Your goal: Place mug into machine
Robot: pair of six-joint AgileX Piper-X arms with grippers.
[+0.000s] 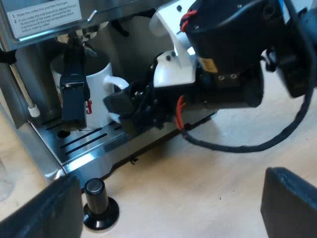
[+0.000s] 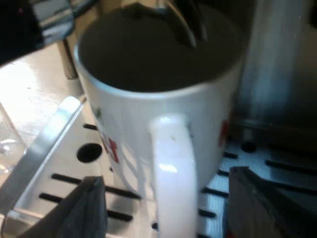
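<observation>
The right gripper (image 2: 173, 210) is spread, the mug (image 2: 148, 114) at its twelve o'clock, handle (image 2: 171, 163) between the fingers, touching neither. The mug stands on the drip tray (image 2: 54, 148): placing looks done, backing out is left. The holder's handle (image 1: 74, 94) overhangs the mug. The left gripper (image 1: 168, 208), also spread, hangs by the tamper (image 1: 99, 203).

I list one black-knobbed tamper (image 1: 100, 202), upright on the light table (image 1: 208, 188). One clear measuring glass (image 2: 7, 145), seen in part, stands on that table.
</observation>
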